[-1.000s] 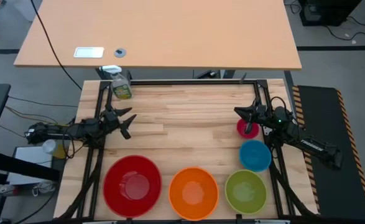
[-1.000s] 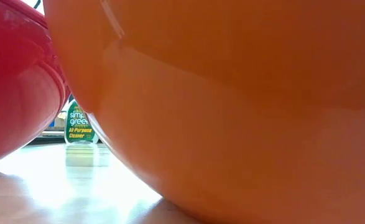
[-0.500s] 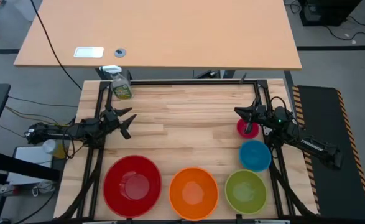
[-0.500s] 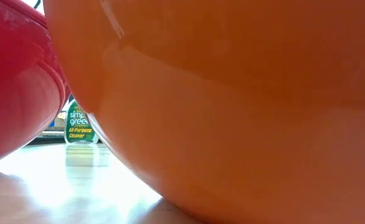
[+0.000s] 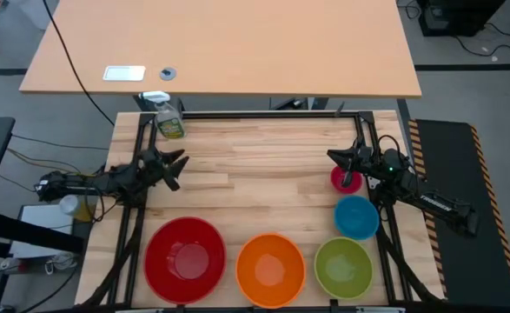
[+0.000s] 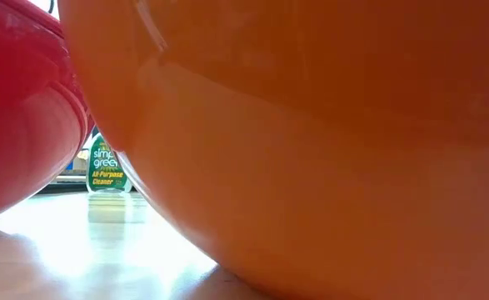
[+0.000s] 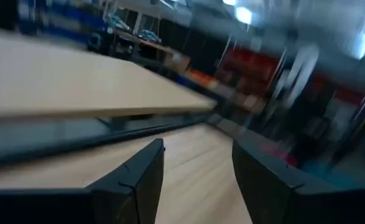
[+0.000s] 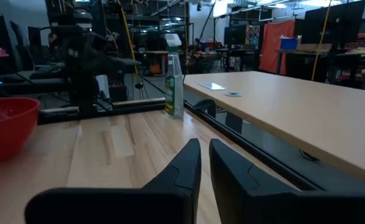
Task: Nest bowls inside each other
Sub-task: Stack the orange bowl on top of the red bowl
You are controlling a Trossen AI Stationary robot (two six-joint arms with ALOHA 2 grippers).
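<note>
Five bowls stand upright on their bases on the wooden table. Red, orange and green form a row along the near edge. The blue bowl and the small pink bowl sit by the right edge. My left gripper hovers open at the table's left side, with nothing between its fingers. My right gripper hangs shut just beyond the pink bowl, pointing level toward the left, and holds nothing. In the low view the orange bowl fills most of the picture, with the red bowl beside it.
A yellow-green spray bottle stands at the table's far left corner. A tan desk lies beyond the far edge, behind a black frame rail. The middle of the wooden table is bare.
My left gripper has rolled about the line it points along. It has stayed in place and stayed open. The bowls and my right gripper have not moved.
</note>
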